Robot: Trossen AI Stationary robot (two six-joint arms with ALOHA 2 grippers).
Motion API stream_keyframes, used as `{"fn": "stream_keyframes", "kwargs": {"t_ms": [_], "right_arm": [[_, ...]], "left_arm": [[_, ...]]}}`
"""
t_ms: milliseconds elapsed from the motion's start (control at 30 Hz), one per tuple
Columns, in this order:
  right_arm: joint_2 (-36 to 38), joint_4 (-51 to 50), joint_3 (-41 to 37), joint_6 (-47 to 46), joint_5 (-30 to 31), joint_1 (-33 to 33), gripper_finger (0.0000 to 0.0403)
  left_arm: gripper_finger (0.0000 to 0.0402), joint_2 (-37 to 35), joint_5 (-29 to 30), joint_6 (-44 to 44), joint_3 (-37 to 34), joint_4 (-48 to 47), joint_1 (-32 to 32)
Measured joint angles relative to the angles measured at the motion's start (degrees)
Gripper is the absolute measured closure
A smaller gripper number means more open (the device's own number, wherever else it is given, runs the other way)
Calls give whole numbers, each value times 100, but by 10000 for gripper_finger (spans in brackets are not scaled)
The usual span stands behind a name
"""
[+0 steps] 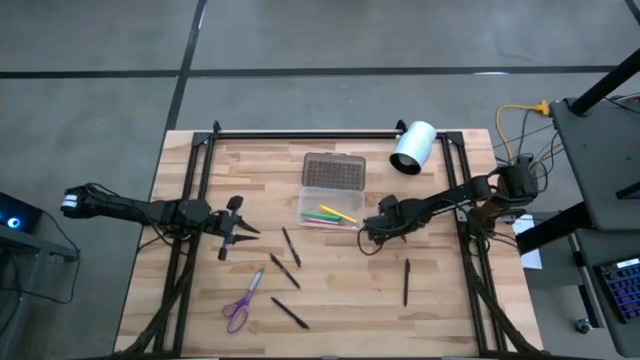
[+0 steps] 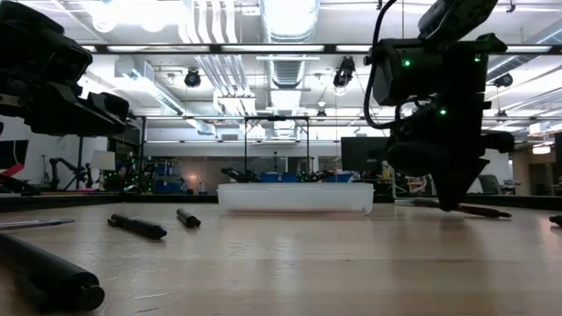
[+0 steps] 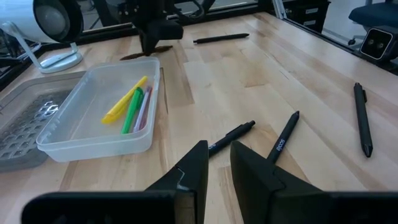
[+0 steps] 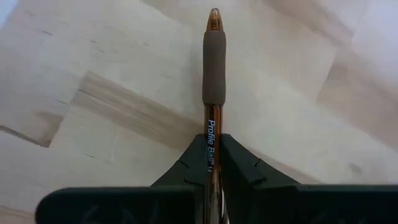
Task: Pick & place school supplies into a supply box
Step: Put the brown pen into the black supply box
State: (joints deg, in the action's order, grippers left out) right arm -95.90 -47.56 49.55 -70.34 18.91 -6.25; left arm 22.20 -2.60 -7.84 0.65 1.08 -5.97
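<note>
The right gripper (image 4: pixel 213 163) is clamped on a brown pen (image 4: pixel 214 74), translucent amber with a dark rubber grip sleeve and printed lettering on the barrel. The pen's long axis runs straight out from between the fingers, its tip pointing away from the wrist, low over the wooden table (image 1: pixel 440 300). In the high view this gripper (image 1: pixel 372 232) sits just beside the supply box (image 1: pixel 328 205), a clear tray holding yellow and green pens. The left gripper (image 1: pixel 232 232) waits with fingers slightly apart.
</note>
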Motion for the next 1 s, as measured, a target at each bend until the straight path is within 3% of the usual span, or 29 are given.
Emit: {"fn": "stream_keyframes", "kwargs": {"t_ms": [267, 567, 1000], "right_arm": [[4, -25, 205, 266, 1070, -550, 390], [9, -41, 850, 1787, 2571, -740, 390], [4, 516, 1185, 3609, 3335, -738, 390]], "left_arm": [[348, 2, -1, 0, 0, 0, 0], [348, 2, 1, 0, 1, -1, 0], [348, 1, 1, 0, 1, 0, 0]]}}
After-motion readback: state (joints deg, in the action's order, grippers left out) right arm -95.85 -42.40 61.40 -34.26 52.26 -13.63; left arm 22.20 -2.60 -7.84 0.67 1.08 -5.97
